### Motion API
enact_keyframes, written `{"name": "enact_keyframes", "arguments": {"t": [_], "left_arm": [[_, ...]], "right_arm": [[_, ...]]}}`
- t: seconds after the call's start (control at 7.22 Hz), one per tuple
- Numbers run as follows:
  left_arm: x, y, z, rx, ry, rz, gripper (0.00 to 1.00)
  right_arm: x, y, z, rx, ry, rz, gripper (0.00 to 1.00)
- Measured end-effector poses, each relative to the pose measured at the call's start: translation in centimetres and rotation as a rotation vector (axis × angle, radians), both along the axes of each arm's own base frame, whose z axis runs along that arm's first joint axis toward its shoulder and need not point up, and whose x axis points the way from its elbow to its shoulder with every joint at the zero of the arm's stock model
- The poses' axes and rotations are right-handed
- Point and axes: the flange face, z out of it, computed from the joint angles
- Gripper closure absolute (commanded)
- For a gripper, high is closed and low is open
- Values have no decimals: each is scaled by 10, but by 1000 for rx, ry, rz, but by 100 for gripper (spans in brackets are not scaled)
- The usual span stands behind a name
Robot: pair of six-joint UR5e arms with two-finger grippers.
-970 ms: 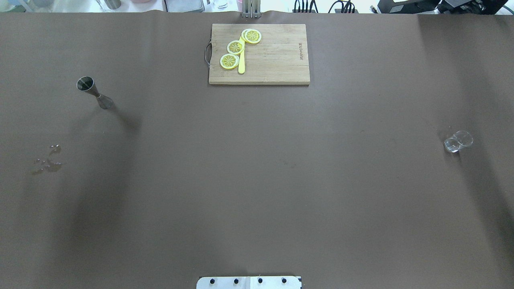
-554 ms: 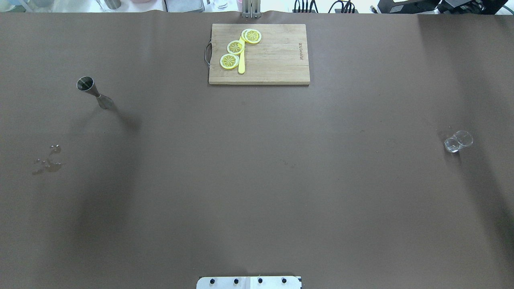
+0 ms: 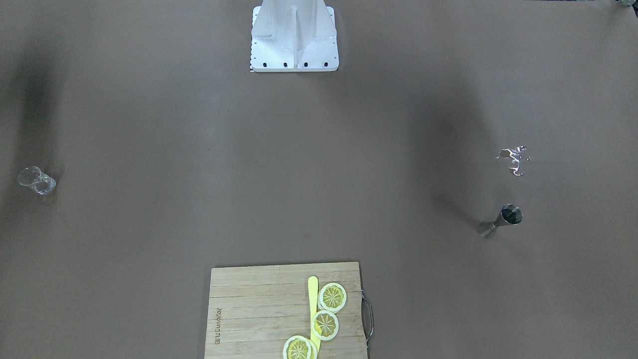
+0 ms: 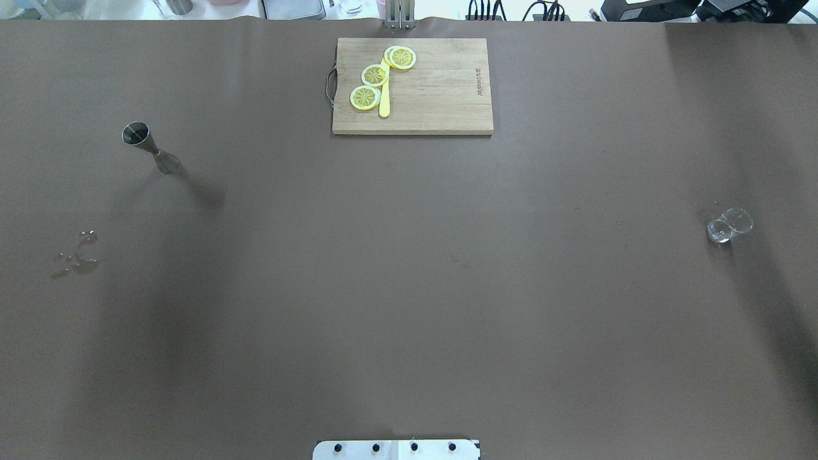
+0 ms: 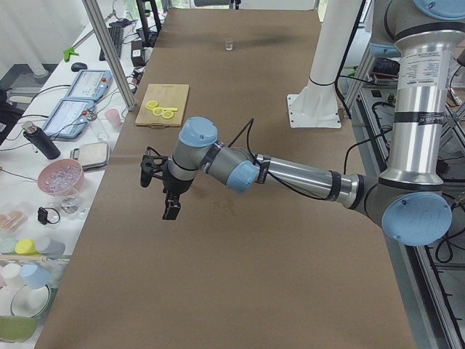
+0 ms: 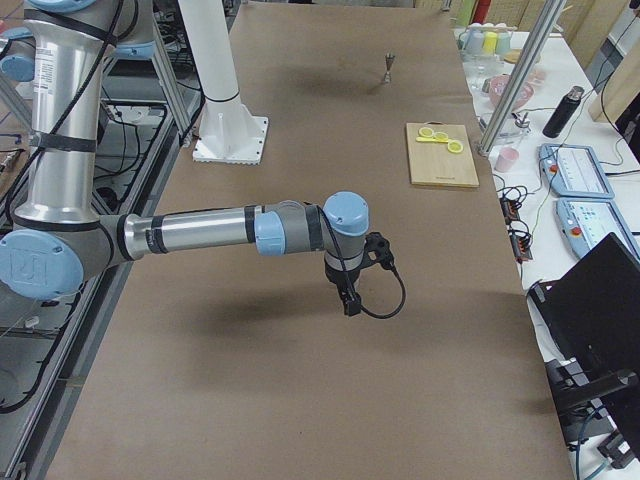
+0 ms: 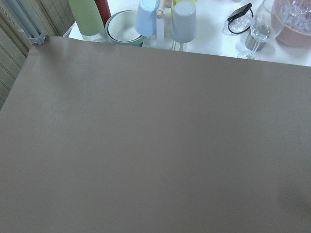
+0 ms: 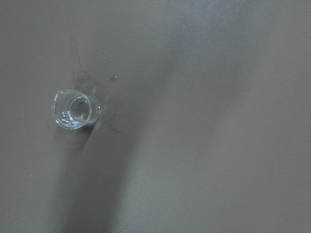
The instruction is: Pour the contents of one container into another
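Observation:
A slim metal jigger (image 4: 150, 145) stands upright on the robot's left side of the brown table, also seen in the front view (image 3: 500, 221). A small clear glass beaker (image 4: 728, 225) stands far off on the right side and sits at the left of the right wrist view (image 8: 75, 110). My left gripper (image 5: 171, 212) hangs above the table, pointing down, in the exterior left view only. My right gripper (image 6: 350, 303) shows only in the exterior right view, also pointing down above the table. Whether either is open or shut I cannot tell.
A wooden cutting board (image 4: 441, 96) with lemon slices (image 4: 374, 75) and a yellow knife lies at the far middle edge. A small wet spill (image 4: 77, 257) marks the table near the jigger. Cups and bowls (image 7: 146, 19) crowd a side table beyond the far edge, toward the left.
The jigger, beaker and board stay where they were. Both grippers have moved, and the soft shadows on the left and right of the table have shifted a little.

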Motion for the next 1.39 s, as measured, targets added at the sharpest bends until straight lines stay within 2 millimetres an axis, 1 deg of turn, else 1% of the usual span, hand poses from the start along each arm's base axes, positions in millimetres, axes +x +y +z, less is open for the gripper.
{"name": "enact_keyframes", "arguments": {"t": [0.28, 0.42, 0.55, 0.69, 0.83, 0.97, 1.11, 1.39], "left_arm": [[25, -4, -14, 45, -24, -89, 3], [43, -7, -19, 62, -18, -136, 3], [65, -8, -24, 77, -15, -181, 3], [89, -9, -28, 92, -22, -228, 3], [120, -7, -38, 106, -20, -291, 3], [151, -3, -47, 125, -17, -352, 3], [177, 2, -52, 158, -39, -404, 3], [214, 10, -59, 232, -93, -480, 3]], "right_arm": [[-25, -5, -3, 44, -1, -81, 0], [-38, -8, -5, 85, -7, -111, 0], [-52, -10, 1, 127, -17, -137, 0], [-67, -11, 14, 166, -34, -166, 0], [-76, -9, 26, 205, -68, -184, 0], [-79, -3, 32, 242, -106, -190, 0], [-81, 3, 40, 274, -129, -192, 0], [-83, 20, 69, 353, -202, -173, 0]]}}
